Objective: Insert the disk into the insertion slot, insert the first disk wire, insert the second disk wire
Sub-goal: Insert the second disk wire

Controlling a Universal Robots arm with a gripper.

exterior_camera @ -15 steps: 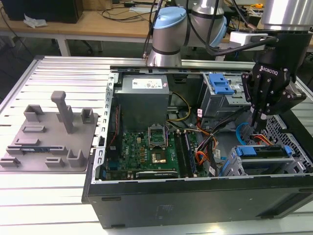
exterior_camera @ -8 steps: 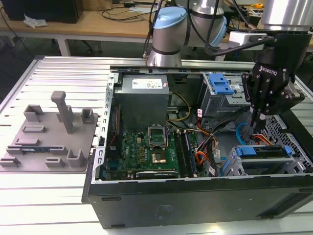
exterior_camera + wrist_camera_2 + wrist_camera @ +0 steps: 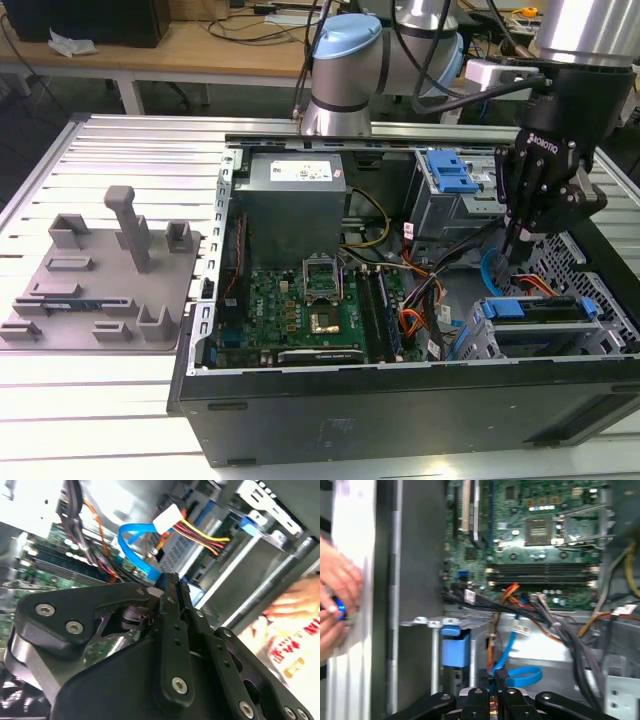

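The disk (image 3: pixel 497 308), framed by its blue carrier, sits in the insertion slot (image 3: pixel 545 342), a grey perforated cage at the case's front corner on the exterior view's right. My gripper (image 3: pixel 512 250) hangs just above and behind that cage. In both wrist views its fingers (image 3: pixel 170 587) are pressed together on the second disk wire (image 3: pixel 127 545), a light blue cable looping away from the fingertips (image 3: pixel 496 675). The loop (image 3: pixel 525 675) hangs behind the cage. The first disk wire (image 3: pixel 540 284), thin and orange-red, runs along the cage top beside the disk.
A larger cage with a blue latch (image 3: pixel 450 175) stands behind the gripper. The motherboard (image 3: pixel 310 300) and a bundle of dark cables (image 3: pixel 555 625) fill the case floor. A white label on the blue cable hangs close by yellow and red wires (image 3: pixel 167 517). A person's hands (image 3: pixel 335 605) work outside the case wall.
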